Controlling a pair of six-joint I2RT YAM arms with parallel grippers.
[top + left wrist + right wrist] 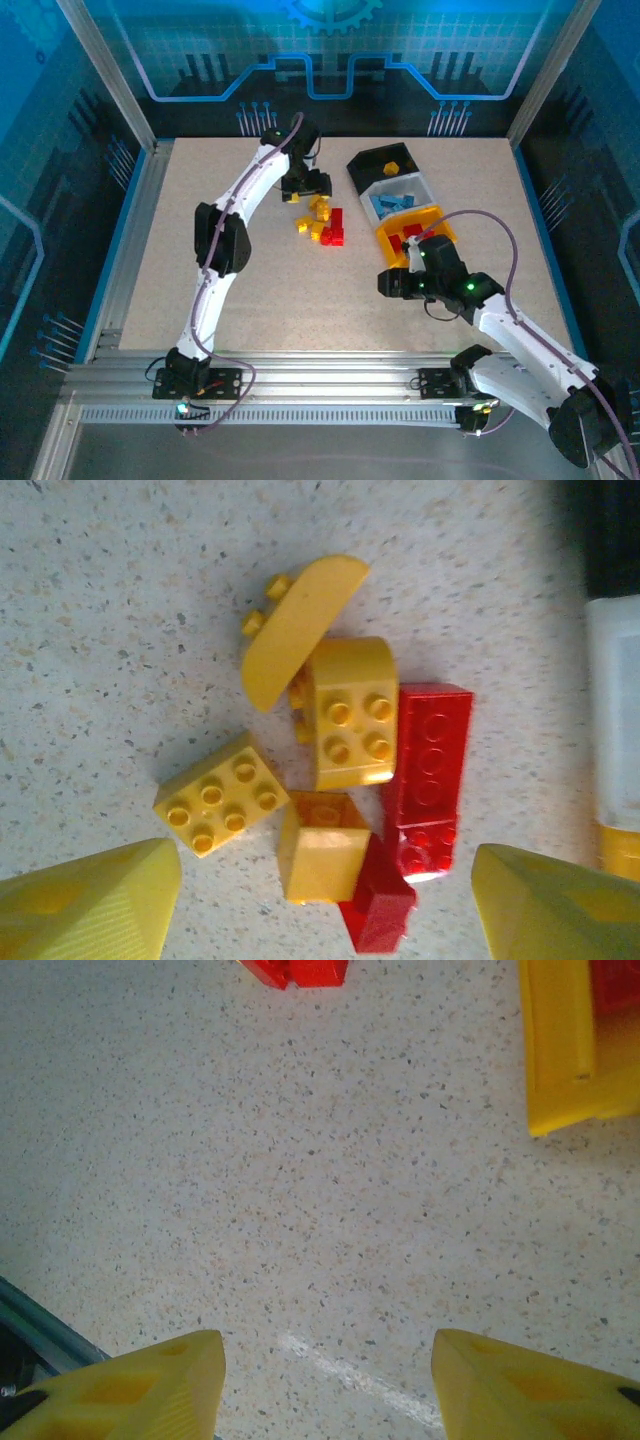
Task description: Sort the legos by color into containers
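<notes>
Left gripper [305,186]: hovers over the loose pile; fingers [95,900] spread wide, nothing between them.
Right gripper [392,283]: well above bare table [300,300], just beside the yellow bin [388,240]; fingers [130,1385] spread, empty.
Bricks [322,222]: yellow and red ones lie mid-table, touching in a tight cluster.
Sorted so far: a yellow brick in the black bin [372,158], blue in the white bin [368,192], red in the yellow bin.
Risk, crowding: closing on one brick would likely shove its neighbours or lift two colours together.
Risk, shape: the curved yellow piece [295,630] sits tilted on edge and could slip from the pads.
Risk, overlap: a red piece [380,910] lies partly under a yellow one.
Risk, mix-up: yellow bricks may wrongly go into the yellow bin.
Writing: none legible on bricks or bins; the back wall [330,60] shows graphics only.
</notes>
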